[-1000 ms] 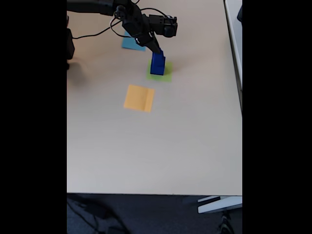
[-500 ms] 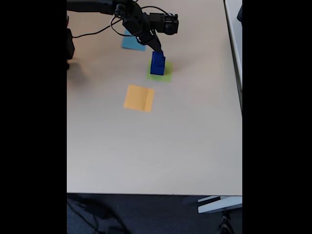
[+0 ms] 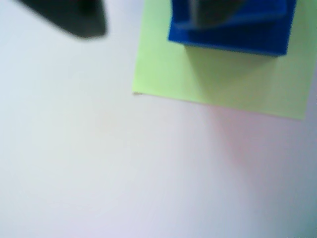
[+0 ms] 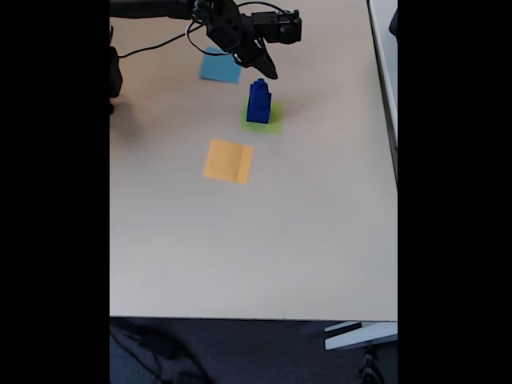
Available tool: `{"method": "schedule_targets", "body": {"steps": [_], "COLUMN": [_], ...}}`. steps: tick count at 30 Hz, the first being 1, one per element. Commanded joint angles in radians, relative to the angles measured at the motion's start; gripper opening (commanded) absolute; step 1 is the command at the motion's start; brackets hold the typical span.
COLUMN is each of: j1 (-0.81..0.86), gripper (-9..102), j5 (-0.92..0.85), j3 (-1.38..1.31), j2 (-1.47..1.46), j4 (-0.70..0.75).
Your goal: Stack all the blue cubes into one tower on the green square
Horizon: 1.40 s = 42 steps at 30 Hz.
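The tower (image 4: 258,102) of dark-blue cubes stands upright on the green square (image 4: 264,120), widest at its base. My gripper (image 4: 268,72) hangs just above and behind the tower's top, clear of it and holding nothing. In the wrist view the tower's blue cubes (image 3: 233,37) sit at the top edge on the green square (image 3: 223,79). One dark finger (image 3: 74,17) shows at the upper left and the other, blurred, over the cubes, and my gripper (image 3: 153,25) is nearly shut.
A light-blue square (image 4: 220,66) lies behind and left of the tower, partly under the arm. An orange-yellow square (image 4: 228,161) lies in front of it. The table's right edge (image 4: 396,160) and front edge (image 4: 256,318) bound a wide bare surface.
My gripper has risen up and back, away from the tower's top cube. The tower has stayed in place on the green square.
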Motion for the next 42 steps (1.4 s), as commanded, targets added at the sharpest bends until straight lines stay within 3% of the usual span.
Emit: {"method": "schedule_targets", "body": {"steps": [1,22,33,37,42], "j1": [-0.003,-0.061,-0.095,-0.115,-0.121], "gripper": [6,8,9,13,36], "j5": [-0.025,-0.166,0.172,0.218,0.189], "j3": [-0.092,-0.396,-0.422,-0.423,-0.437], "j2": [0.000,-0.077,-0.153,-0.155,-0.161], "j4": [-0.008,0.038,0.150,0.156,0.160]}}
